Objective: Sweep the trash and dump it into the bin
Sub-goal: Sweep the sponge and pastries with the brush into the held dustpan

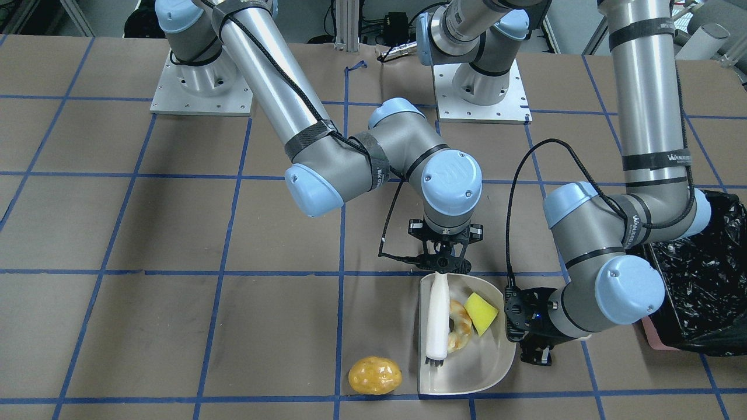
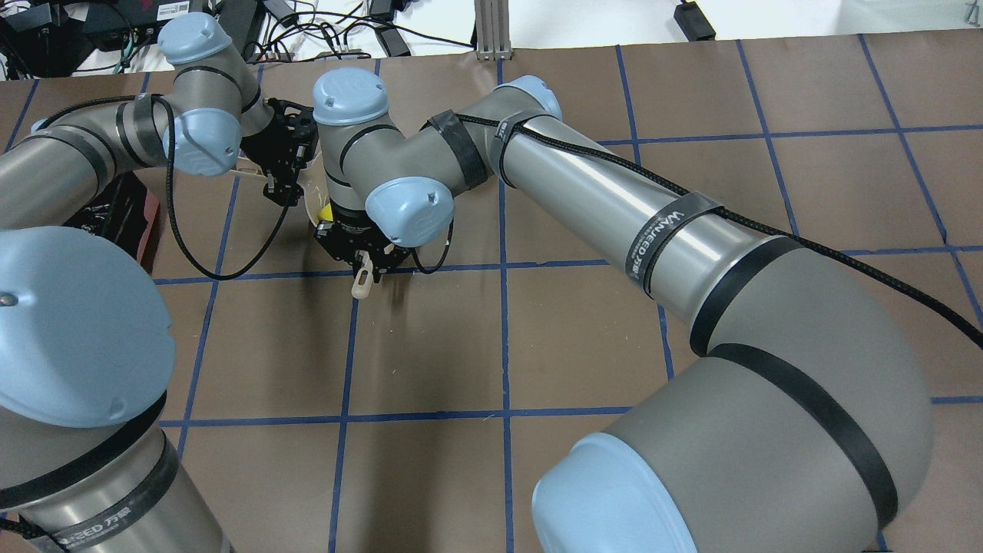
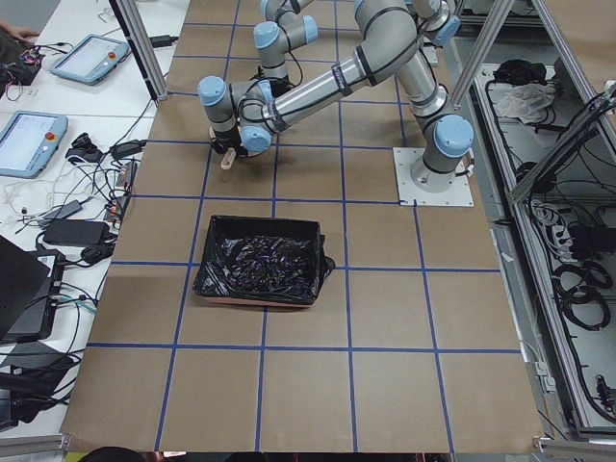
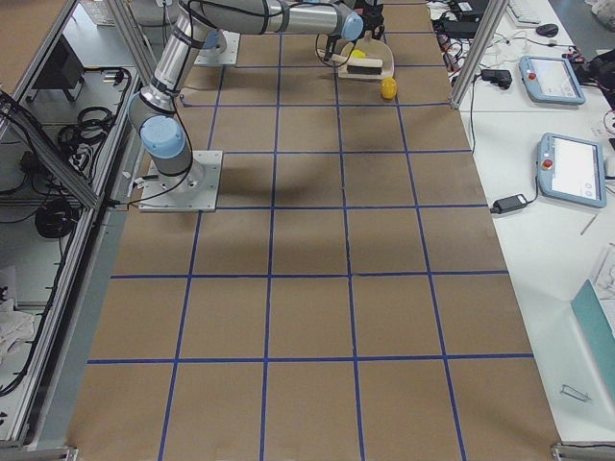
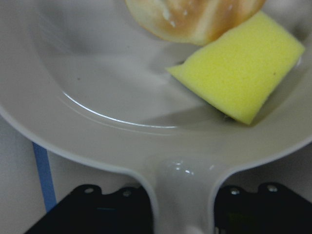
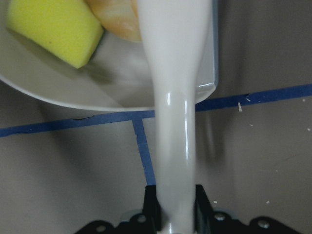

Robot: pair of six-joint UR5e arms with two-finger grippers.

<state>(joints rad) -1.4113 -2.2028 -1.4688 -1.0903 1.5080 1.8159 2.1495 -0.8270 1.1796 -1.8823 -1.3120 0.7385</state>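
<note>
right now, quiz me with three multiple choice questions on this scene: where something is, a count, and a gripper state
1. The potato lump lies:
A) on the table beside the dustpan
B) inside the dustpan
C) held in the air

2. Trash pieces inside the dustpan:
A) one
B) three
C) two

3. The right gripper is:
A) open and empty
B) shut on the brush
C) shut on the dustpan

Answers:
1 A, it sits on the brown surface outside the pan's rim.
2 C, only the yellow sponge and the bread piece are in it.
3 B, the right wrist view shows the white handle clamped between its fingers.
</note>
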